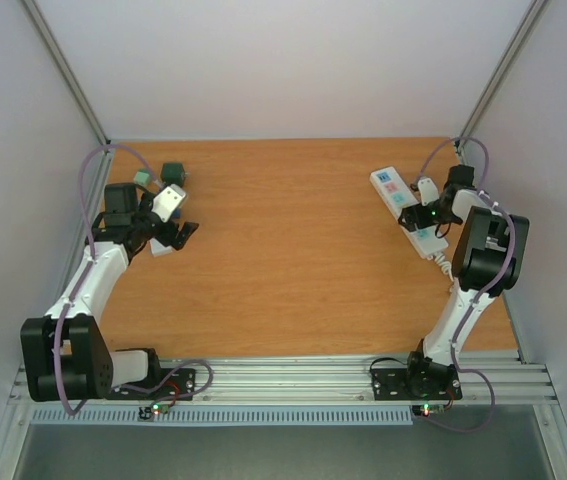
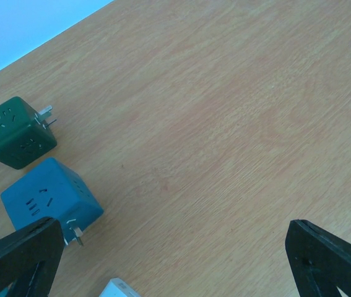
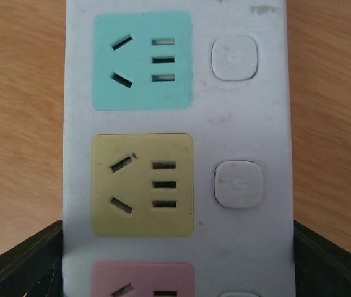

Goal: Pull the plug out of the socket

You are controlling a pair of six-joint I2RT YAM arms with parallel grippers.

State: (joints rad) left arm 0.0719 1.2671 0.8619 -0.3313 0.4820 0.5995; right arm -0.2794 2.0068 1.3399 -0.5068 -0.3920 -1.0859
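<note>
The socket is a long white power strip (image 1: 389, 184) with pastel outlet panels, lying at the back right of the table. In the right wrist view its teal, yellow and pink outlets (image 3: 143, 184) are empty. My right gripper (image 1: 420, 217) is closed on the strip, one black finger (image 3: 20, 263) on each side of it. No plug shows in the strip. Two cube plugs with bare prongs lie at the far left, one dark green (image 2: 15, 132) and one teal (image 2: 50, 198). My left gripper (image 1: 172, 234) is open and empty beside them.
A small white block (image 2: 117, 288) lies on the table just under the left gripper and shows in the top view (image 1: 161, 247) too. Grey walls close the table on three sides. The strip's cord (image 1: 446, 264) runs under the right arm.
</note>
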